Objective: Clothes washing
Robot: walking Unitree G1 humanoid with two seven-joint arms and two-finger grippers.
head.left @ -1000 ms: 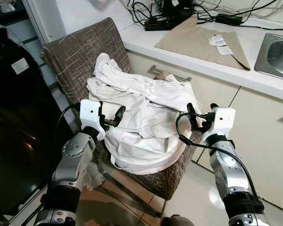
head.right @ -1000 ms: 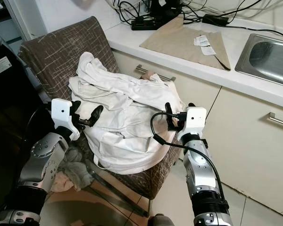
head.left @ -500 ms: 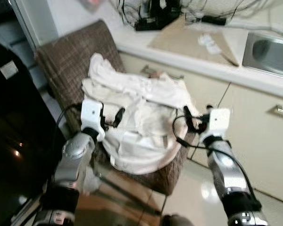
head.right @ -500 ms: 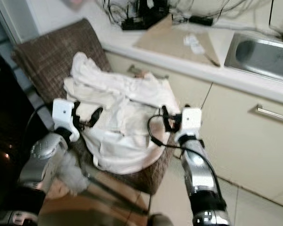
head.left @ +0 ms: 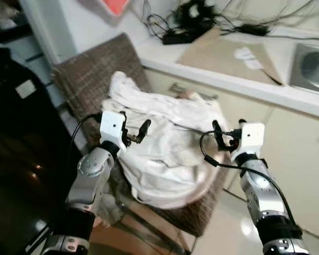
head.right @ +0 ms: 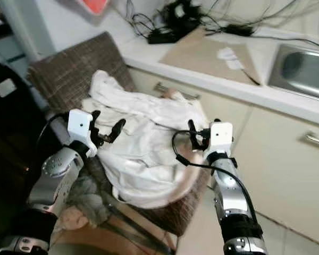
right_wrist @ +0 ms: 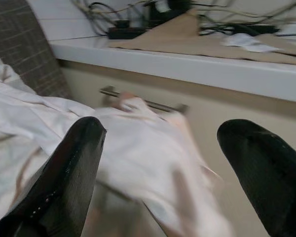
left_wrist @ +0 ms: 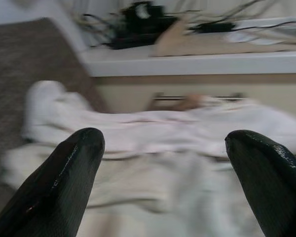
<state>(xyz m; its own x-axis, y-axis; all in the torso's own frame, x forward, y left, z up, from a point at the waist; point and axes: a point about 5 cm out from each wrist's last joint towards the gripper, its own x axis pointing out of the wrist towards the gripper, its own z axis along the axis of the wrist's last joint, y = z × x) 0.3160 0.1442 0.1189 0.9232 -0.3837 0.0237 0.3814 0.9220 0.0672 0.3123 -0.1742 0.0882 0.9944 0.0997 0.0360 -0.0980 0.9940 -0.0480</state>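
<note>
Both grippers had risen a little against the heap of white clothes [head.left: 165,149] since the frame a second earlier, and the head camera had swung, so the whole scene sat differently and slightly blurred; the clothes themselves lay as they had, piled on the seat of the brown chair [head.left: 90,74]. That chair stood just beside the kitchen counter [head.left: 228,79], its back on the side away from the cabinets.

At the heap's left edge the left gripper [head.left: 134,134] hovered with its fingers spread wide, nothing between them. The right gripper [head.left: 221,136] hung at the heap's right edge, near the cabinet front, fingers likewise parted and empty. In the wrist views the white fabric lay ahead of each pair of fingertips, not yet touched.

So the arms appeared to be bracketing the pile from both sides, and the gathering step had not begun. Picking up would seemingly call for both grippers to drive inward into the cloth and close. Loose folds draped over the seat's front edge could slip free.
</note>
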